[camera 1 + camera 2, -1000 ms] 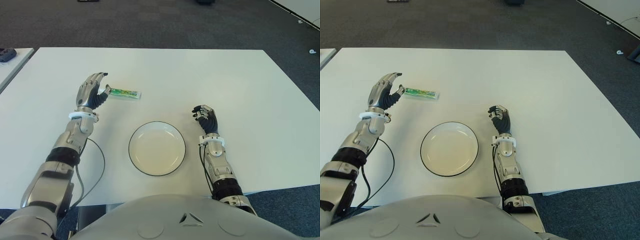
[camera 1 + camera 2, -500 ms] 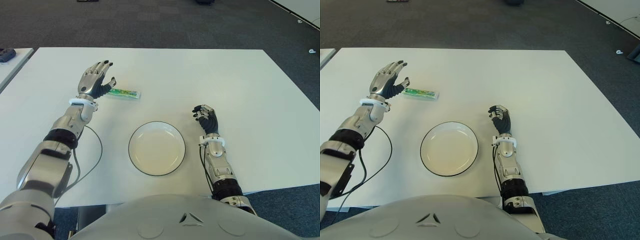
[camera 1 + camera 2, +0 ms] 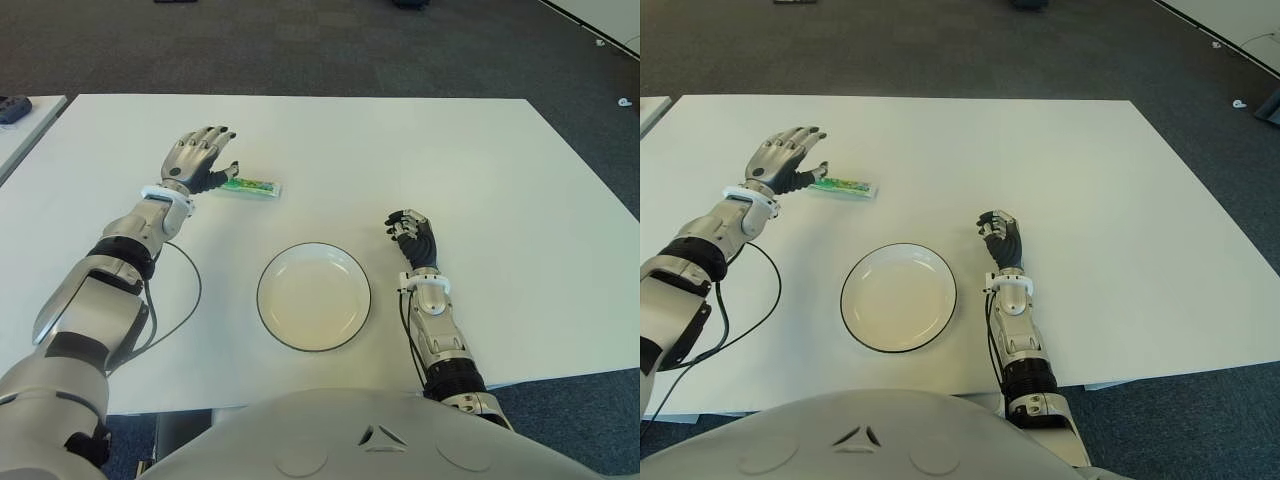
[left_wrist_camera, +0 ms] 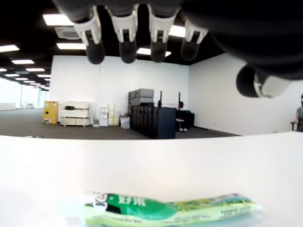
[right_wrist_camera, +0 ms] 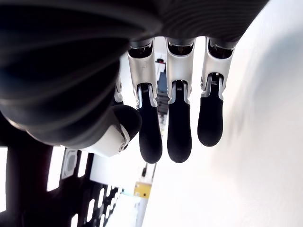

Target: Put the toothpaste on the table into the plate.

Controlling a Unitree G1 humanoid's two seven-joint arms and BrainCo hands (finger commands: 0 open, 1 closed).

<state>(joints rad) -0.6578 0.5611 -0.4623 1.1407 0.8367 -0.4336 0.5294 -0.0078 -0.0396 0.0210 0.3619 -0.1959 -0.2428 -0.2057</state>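
We have our left robot hand (image 3: 199, 157) poised over the near end of the toothpaste (image 3: 253, 185), fingers spread and holding nothing; the tube lies flat on the worktop (image 3: 480, 160), beyond the plate (image 3: 314, 296) and to its left. The risk we see is closing on such a low, slippery tube: our fingertips may nudge it away or pinch only its end, letting it droop and slip. Our right robot hand (image 3: 413, 238) shows just right of the plate, loosely curled, empty.

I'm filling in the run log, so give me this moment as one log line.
phase: reaching | left hand: open, over toothpaste end, no grasp | toothpaste: flat on table | plate: holds nothing | right hand: idle, right of plate
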